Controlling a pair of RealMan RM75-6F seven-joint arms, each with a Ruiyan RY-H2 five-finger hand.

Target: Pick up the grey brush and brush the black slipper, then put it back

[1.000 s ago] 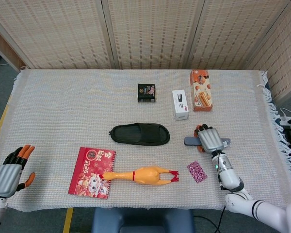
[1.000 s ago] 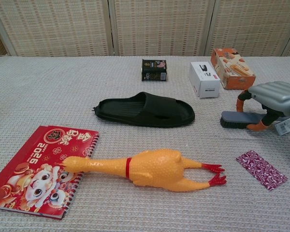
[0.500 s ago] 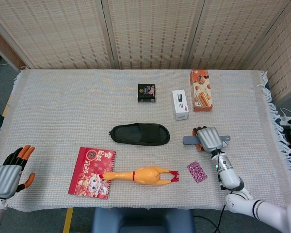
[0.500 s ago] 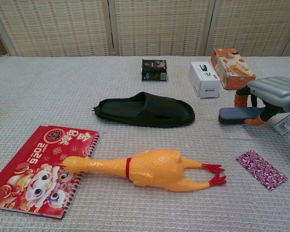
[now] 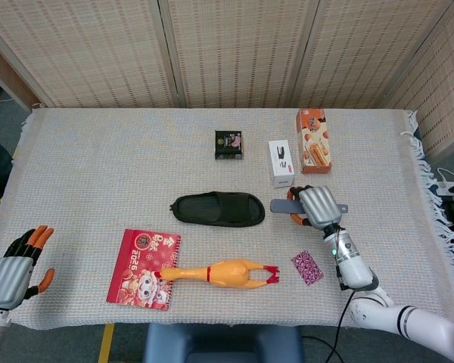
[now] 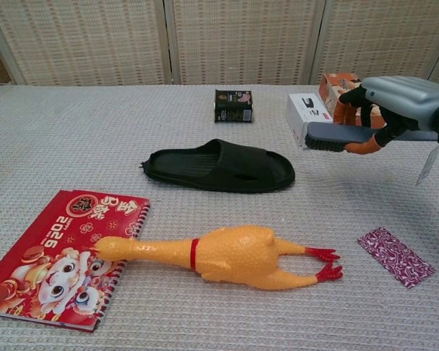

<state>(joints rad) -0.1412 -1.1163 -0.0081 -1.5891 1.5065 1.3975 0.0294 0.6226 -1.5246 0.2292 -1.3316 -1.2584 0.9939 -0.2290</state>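
Right hand (image 6: 404,102) wrapped around grey brush (image 6: 335,137), fingers closed over the handle from above, brush clear of the table (image 5: 98,166) and roughly level, bristles down. Brush head sticking out from the hand toward the black slipper (image 5: 218,209); in head view brush (image 5: 286,206) just right of the slipper's toe end, small gap between, not touching. In chest view brush hanging above and right of slipper (image 6: 219,167), in front of the white box (image 6: 301,111) and the orange box (image 6: 338,82). Slipper flat on the table, mid-table, long axis left-right.

Left hand (image 5: 17,265) at near-left table edge, fingers spread and extended, holding nothing, touching nothing visible. Only in head view.

Rest on table: black tin (image 5: 228,144) behind the slipper, red calendar booklet (image 5: 144,268) front-left, rubber chicken (image 5: 218,273) lying across the booklet's right edge, head on the booklet, feet pointing right. Small patterned card (image 5: 307,267) front-right, near right forearm, well apart from the brush.
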